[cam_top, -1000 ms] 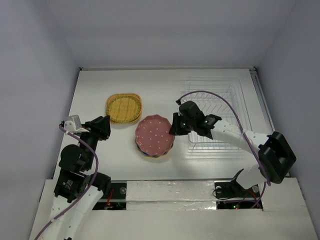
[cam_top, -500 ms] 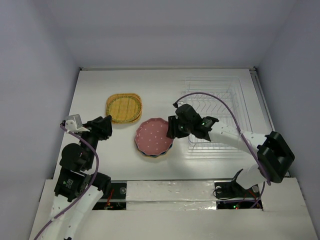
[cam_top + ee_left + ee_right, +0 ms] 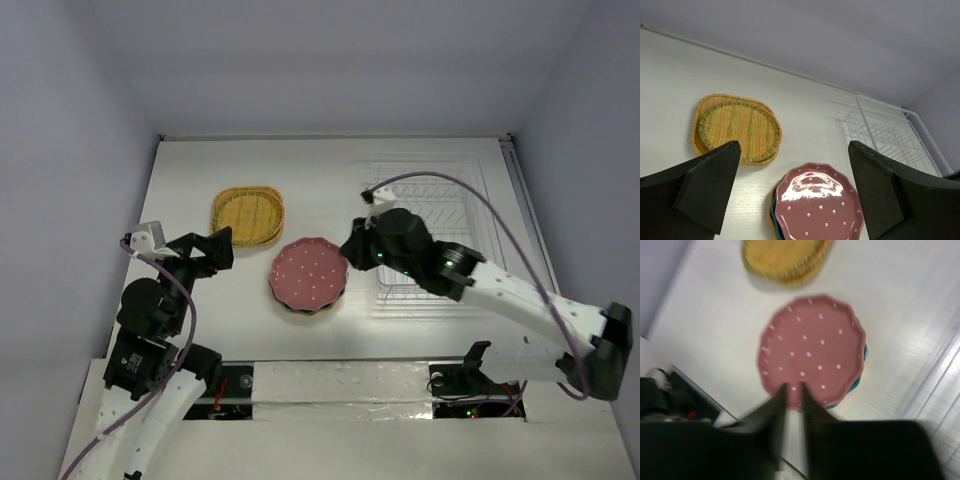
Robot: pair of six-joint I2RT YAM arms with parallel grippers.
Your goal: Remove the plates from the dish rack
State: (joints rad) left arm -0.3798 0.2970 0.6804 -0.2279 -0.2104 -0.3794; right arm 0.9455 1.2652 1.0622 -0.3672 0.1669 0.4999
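Observation:
The dusty-red dotted plate [image 3: 309, 274] tops a stack, with a blue plate's rim [image 3: 863, 354] showing under it. Two tan woven-look plates [image 3: 248, 214] lie stacked further back on the left. The wire dish rack [image 3: 432, 228] at the right holds no plates that I can see. My right gripper [image 3: 352, 254] hovers just off the red plate's right edge, between the stack and the rack. In the right wrist view the right gripper [image 3: 793, 385] is shut and empty above the red plate [image 3: 810, 345]. My left gripper [image 3: 220, 242] is open wide left of the stack, holding nothing; in its own view the left gripper [image 3: 794, 145] faces the red plate [image 3: 817, 210] and tan plates [image 3: 737, 127].
The white table [image 3: 190, 190] is walled on three sides. The dish rack [image 3: 890, 135] stands near the right wall. The right arm's purple cable [image 3: 440, 185] arcs over the rack. The arm bases sit along the near edge.
The right gripper let go of the red plate, drew back slightly toward the rack, and its jaws closed. Its elbow swung out to the right. The left gripper opened wide.

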